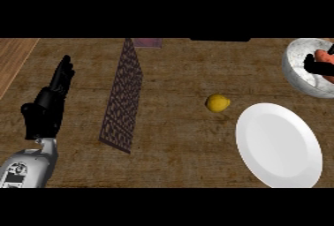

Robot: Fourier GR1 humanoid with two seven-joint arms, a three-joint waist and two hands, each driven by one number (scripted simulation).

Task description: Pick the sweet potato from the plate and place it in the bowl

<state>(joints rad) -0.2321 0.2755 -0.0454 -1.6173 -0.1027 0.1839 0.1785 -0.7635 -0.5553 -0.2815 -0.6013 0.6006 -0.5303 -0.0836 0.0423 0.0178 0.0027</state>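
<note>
Right hand (320,67): only a black sliver shows at the view's right edge, over the marbled white-and-grey stone bowl (295,73). State: cannot tell whether it is clamped on anything, since most of it is cut off by the edge.

Orange sweet potato (324,55): a small orange patch inside the bowl's outline, right against the upper side of the right hand. Touching or just beside, not resolvable. Too little shows to read its long axis, or whether it rests on the bowl's floor or hangs above it.

Large white oval plate (277,145): nearer the robot than the bowl, no sweet potato on it.

Left hand (52,99): open, resting with fingers up at the view's left, well apart from bowl and plate across the brown wood-grain bench (183,132).

Key relation: the sweet potato lies at the right hand and inside the bowl's rim, so the right hand is by far the nearer. Judgement: pick and carry are done; what remains is the release and a clean withdrawal.

Others: small yellow lemon-like fruit (218,103) between plate and dark lattice mat (124,99).
</note>
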